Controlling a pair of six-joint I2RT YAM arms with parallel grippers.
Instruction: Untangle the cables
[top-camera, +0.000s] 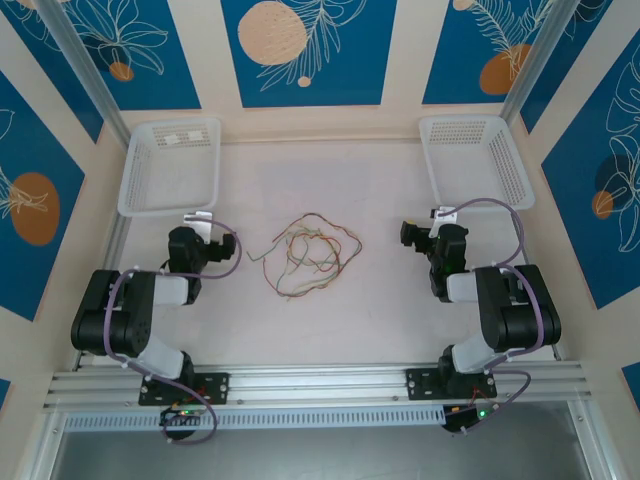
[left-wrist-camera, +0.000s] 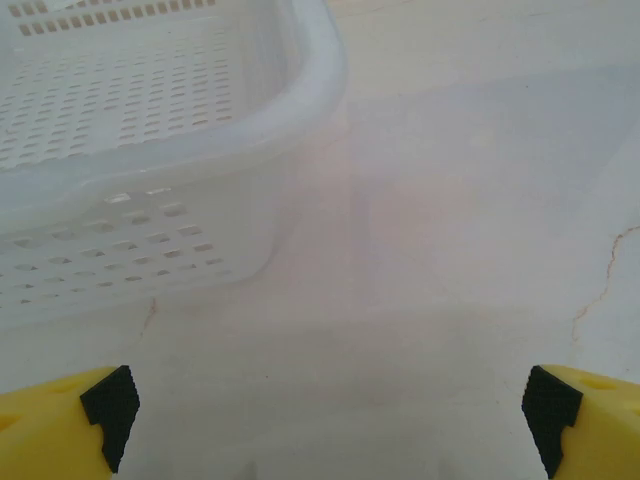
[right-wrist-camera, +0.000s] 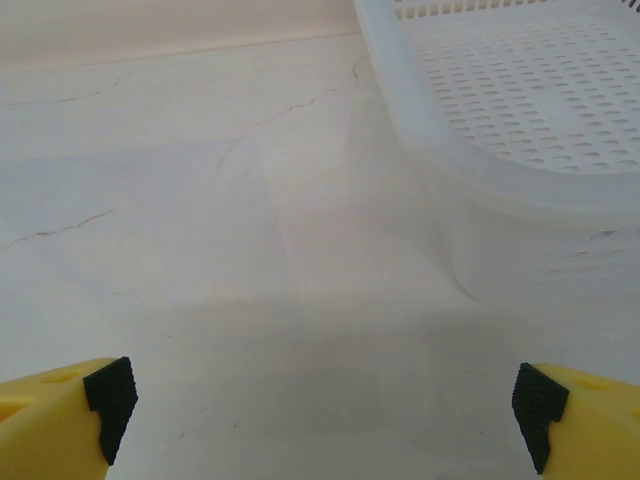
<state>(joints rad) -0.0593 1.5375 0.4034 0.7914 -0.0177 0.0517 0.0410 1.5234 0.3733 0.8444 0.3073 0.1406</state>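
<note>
Well, you have bare table on every side of the cables, which lie in a loose tangle at the centre, between your arms. Your left gripper and right gripper both hang empty, fingers spread wide. The left basket and right basket crowd the far corners, each near its gripper. The white tags are too small to read.
</note>
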